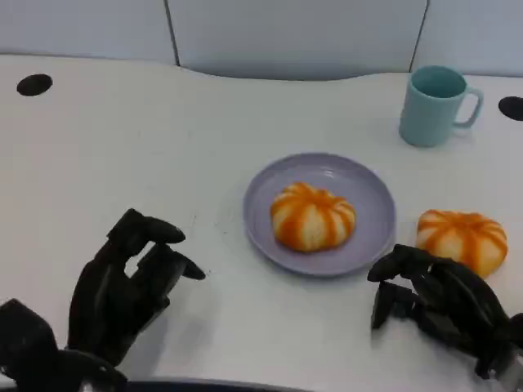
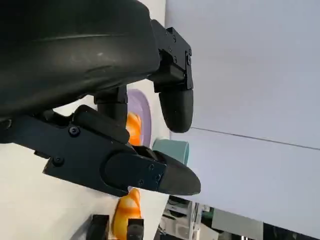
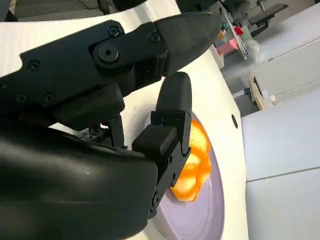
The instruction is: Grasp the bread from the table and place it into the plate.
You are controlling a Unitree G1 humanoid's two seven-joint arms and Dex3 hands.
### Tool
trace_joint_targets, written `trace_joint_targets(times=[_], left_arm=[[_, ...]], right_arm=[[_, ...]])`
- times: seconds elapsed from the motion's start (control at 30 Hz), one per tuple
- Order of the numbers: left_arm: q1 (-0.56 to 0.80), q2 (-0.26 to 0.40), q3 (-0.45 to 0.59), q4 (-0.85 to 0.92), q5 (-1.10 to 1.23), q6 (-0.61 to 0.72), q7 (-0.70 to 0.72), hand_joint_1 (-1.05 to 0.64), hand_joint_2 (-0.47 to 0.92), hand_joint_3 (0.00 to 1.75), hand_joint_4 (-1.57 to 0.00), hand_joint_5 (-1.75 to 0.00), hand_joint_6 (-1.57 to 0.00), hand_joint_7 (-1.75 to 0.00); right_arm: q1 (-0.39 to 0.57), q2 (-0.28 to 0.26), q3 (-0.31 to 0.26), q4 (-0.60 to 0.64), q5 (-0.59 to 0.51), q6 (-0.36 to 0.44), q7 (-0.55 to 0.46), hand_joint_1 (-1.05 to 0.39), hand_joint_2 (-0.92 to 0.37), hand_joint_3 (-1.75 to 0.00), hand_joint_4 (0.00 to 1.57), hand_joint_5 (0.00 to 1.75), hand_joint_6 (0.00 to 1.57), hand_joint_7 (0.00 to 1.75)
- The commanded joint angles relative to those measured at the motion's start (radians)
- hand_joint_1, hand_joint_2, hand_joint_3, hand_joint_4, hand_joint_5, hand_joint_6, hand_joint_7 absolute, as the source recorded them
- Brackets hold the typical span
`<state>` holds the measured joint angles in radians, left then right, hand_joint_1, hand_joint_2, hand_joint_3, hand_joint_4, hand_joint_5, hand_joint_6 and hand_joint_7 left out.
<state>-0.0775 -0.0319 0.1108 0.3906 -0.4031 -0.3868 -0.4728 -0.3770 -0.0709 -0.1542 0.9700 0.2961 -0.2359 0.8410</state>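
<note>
An orange-striped bread lies in the middle of the lilac plate. A second bread like it sits on the table just right of the plate. My right hand rests on the table right in front of this second bread, fingers loosely bent, holding nothing. My left hand lies at the lower left, well short of the plate, also empty. The right wrist view shows the right hand's fingers apart over the plated bread and plate. In the left wrist view the plate and both breads lie beyond the fingers.
A pale teal mug stands behind the plate at the back right, also seen past the left hand as the mug. Black cable holes sit near the table's far corners. A white partition wall runs along the back edge.
</note>
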Motion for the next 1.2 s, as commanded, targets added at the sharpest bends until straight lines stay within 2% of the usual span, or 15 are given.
trace_joint_targets(times=[0.03,0.53,0.63,1.2], left_arm=[[0.054,-0.010,0.018,-0.024,-0.018,0.002,-0.011,-0.64,0.92,0.11,-0.47,-1.75,-0.31,-1.74],[0.063,0.001,0.081,0.042,-0.071,0.094,-0.060,-0.63,0.90,0.05,-0.48,-1.75,-0.37,-1.75],[0.061,0.004,0.085,0.052,-0.057,0.089,-0.054,-0.65,0.90,0.04,-0.48,-1.75,-0.41,-1.75],[0.035,0.031,0.092,0.134,-0.009,0.049,-0.088,-0.64,0.91,0.03,-0.53,-1.75,-0.37,-1.75]], right_arm=[[0.050,-0.020,0.003,0.017,-0.021,0.008,-0.011,-0.52,-0.92,-0.11,0.58,1.60,0.74,1.02],[0.040,-0.031,-0.012,0.046,-0.018,-0.014,0.005,-0.54,-0.92,-0.12,0.58,1.62,0.73,1.03],[0.034,-0.033,-0.012,0.057,-0.018,-0.022,0.005,-0.55,-0.92,-0.12,0.59,1.61,0.73,1.04],[0.020,-0.027,-0.015,0.077,-0.027,-0.035,-0.006,-0.51,-0.92,-0.12,0.59,1.61,0.74,1.02]])
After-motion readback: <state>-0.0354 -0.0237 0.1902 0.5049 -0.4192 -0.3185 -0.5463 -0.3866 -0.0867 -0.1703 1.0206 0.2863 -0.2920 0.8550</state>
